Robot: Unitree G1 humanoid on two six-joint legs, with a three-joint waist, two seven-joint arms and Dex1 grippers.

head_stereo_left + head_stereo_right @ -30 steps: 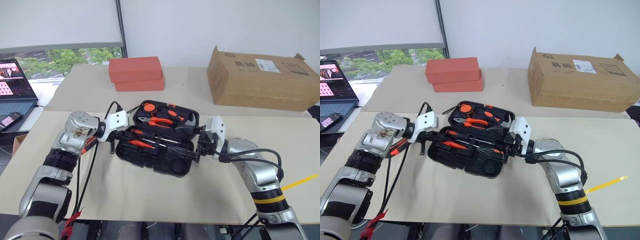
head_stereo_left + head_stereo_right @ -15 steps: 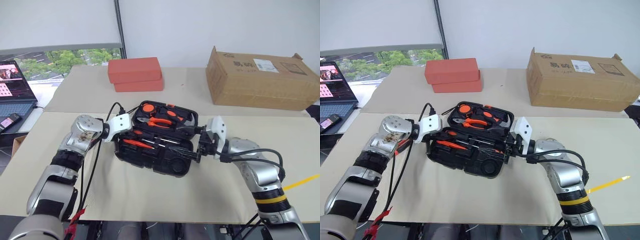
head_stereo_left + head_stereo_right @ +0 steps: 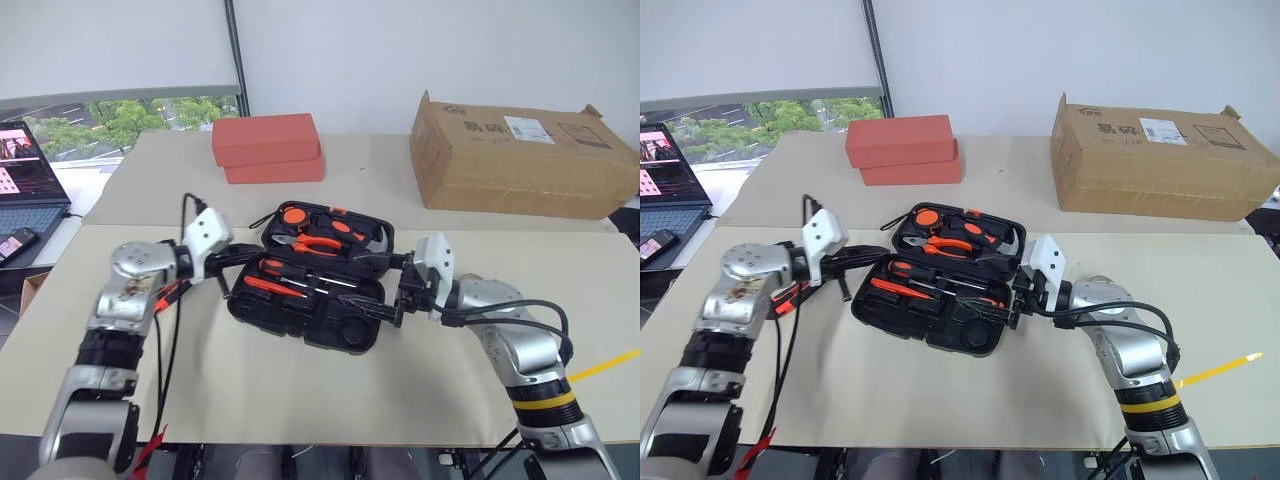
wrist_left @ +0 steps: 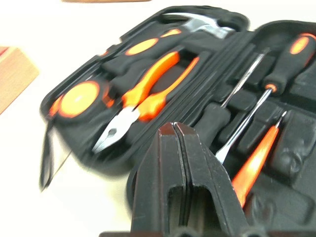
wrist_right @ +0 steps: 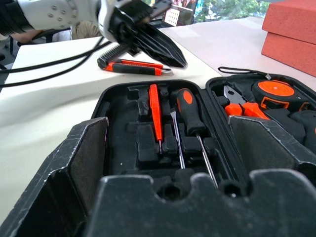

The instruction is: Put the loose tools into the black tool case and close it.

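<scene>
Beige table (image 3: 300, 390): black tool case (image 3: 310, 280) open; left tool (image 4: 174, 129) pressed together, right tool (image 3: 397, 305) spread.

A beige table (image 3: 300, 390) bears the open black tool case (image 3: 310, 285), red boxes (image 3: 265, 147), a cardboard box (image 3: 520, 155).

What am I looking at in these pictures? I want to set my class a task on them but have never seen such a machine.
It is a humanoid robot with two arms, each ending in a two-fingered tool. Two pictures look down from its head; two come from cameras on its wrists. On the table lies an open black tool case holding pliers, a hammer, screwdrivers and a thin orange tester pen. An orange-black utility knife lies loose beside the case. The left tool is shut and holds nothing. The right tool stands open at the case's other end. Behind are red boxes, a cardboard box and a laptop.
</scene>
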